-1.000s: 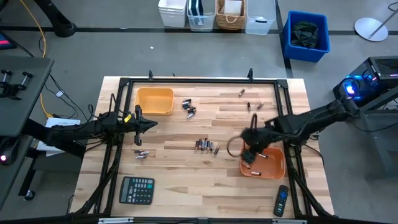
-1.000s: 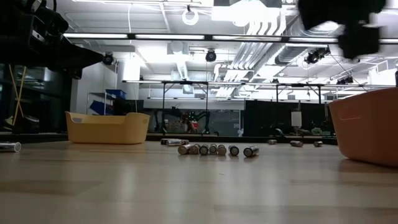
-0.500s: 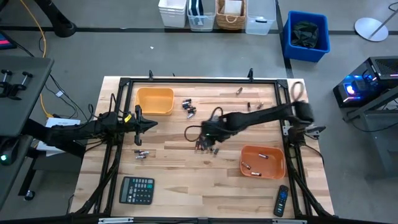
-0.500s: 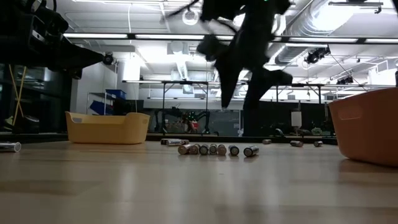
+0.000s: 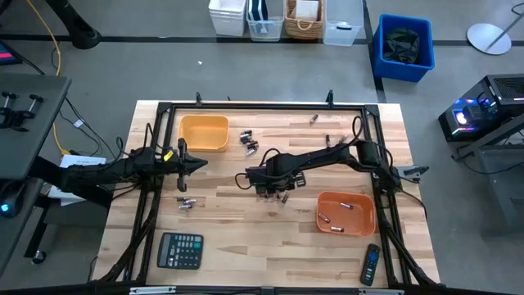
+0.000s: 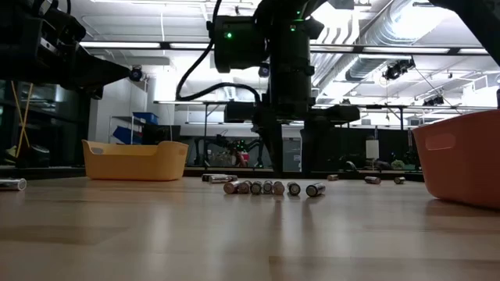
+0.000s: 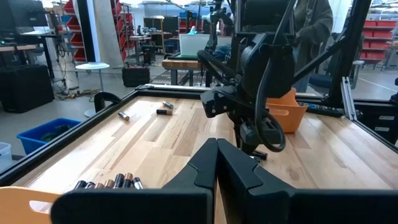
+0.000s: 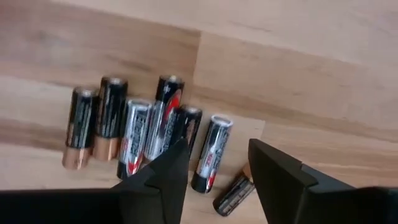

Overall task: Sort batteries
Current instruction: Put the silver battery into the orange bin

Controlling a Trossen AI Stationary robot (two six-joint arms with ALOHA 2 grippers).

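Observation:
Several batteries point(image 5: 274, 194) lie side by side in a row mid-table, also seen in the low view point(image 6: 269, 187). My right gripper point(image 5: 266, 182) hangs over this row, open, pointing down. In the right wrist view its two fingers point(image 8: 217, 152) stand on either side of one silver-and-black battery point(image 8: 212, 149), with a short dark cell point(image 8: 231, 196) beside it. Whether the fingers touch anything does not show. My left gripper point(image 5: 201, 163) waits shut near the yellow bin point(image 5: 204, 133), its tips together point(image 7: 216, 148).
An orange bin point(image 5: 346, 212) with a few batteries inside sits toward the right near side. More loose batteries lie by the yellow bin point(image 5: 248, 141), at the far right point(image 5: 327, 131) and near the left arm point(image 5: 186, 201). A calculator point(image 5: 180, 250) and a remote point(image 5: 372, 264) lie at the near edge.
My right gripper has swung from above the orange bin toward the table's left, reached the middle row of batteries and come down over it, fingers pointing down. The batteries in the row have stayed put.

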